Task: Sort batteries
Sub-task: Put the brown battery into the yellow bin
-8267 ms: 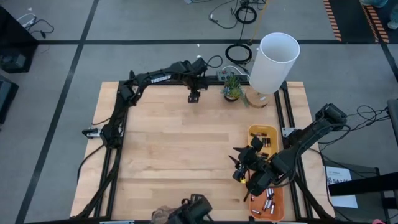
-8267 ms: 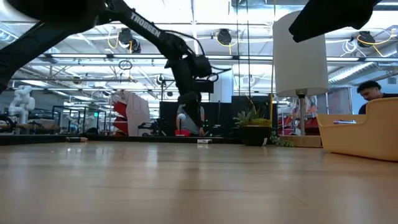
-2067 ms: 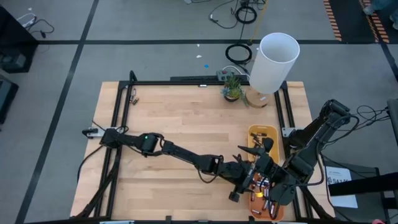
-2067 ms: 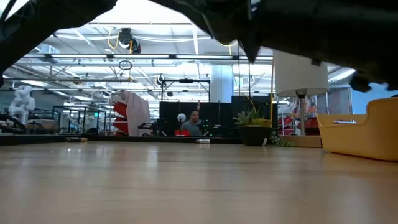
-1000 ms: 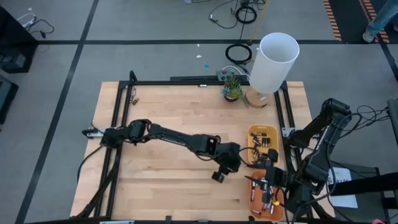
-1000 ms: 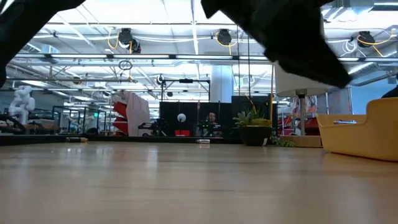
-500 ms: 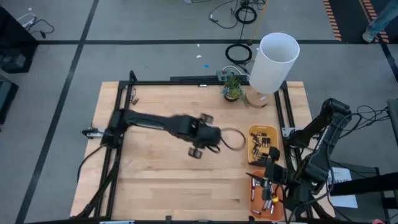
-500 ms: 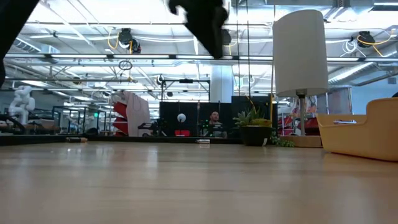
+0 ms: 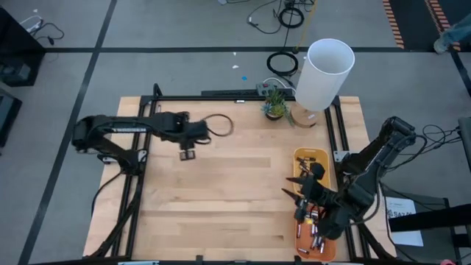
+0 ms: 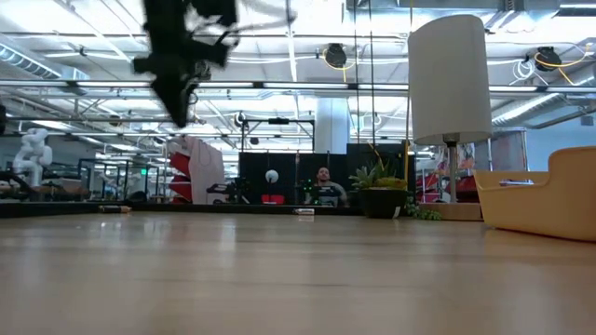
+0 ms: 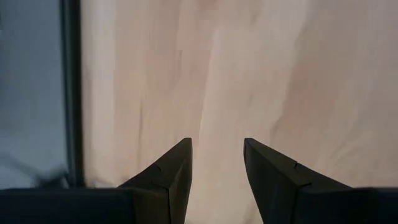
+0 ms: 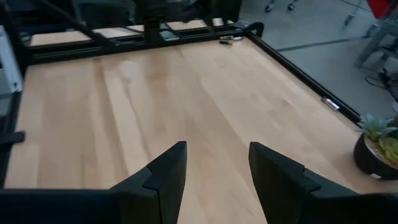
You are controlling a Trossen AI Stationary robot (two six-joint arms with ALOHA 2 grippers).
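Jaws apart on both grippers, nothing between them: left gripper over bare wood near the table's left rail, right gripper angled across the open table, empty.

Left gripper far out at the rear left, well apart from all cells. Right gripper at the right edge, between the yellow tray and the orange tray.

Batteries: most lie in the two trays at the right; a few lie outside them, at the table's rear left corner and along its rear edge.

Risks, as judged:
- Crowded cells in the orange tray; open fingers coming down among them could nudge neighbours or pinch two at once.
- Round, slick bodies (likely to roll or slip if gripped off-centre), so a drop outside the tray is possible.
- Tray walls close to the fingers; a low approach could shove or tip a tray.
- Lamp and plant at the rear right, within reach of a wide swing.

Counts:
- Arms: 2, grippers: 2.
- Trays: 2 (one yellow, one orange).
- Lamp: 1, plant: 1.
- Batteries: several in each tray, a few outside; exact number not readable, partly hidden under the right arm.
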